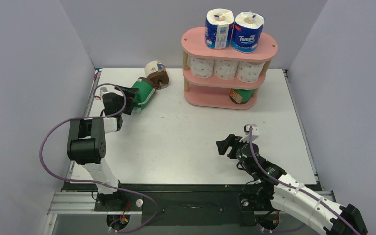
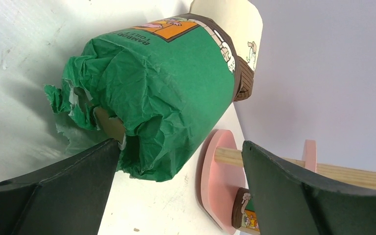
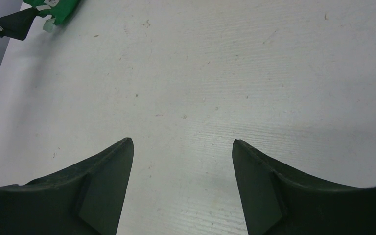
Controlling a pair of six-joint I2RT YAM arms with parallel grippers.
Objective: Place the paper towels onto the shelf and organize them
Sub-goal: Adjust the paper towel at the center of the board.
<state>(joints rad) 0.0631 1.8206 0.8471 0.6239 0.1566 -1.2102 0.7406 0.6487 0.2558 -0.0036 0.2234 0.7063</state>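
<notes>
A white surface (image 1: 186, 142) fills the middle of the overhead view, matt and lightly scuffed, with small dark specks and faint scratches showing in the close wrist views. Three plain, pale grey-lilac panels enclose it: a back wall (image 1: 137, 29), a left wall (image 1: 24, 73) and a right wall (image 1: 352, 73), each meeting it at a straight seam. Along the near edge runs a black base plate (image 1: 191, 198), and at lower left a silvery metal rail (image 1: 73, 203). The light is even and soft, throwing only faint, blurred shadows.
</notes>
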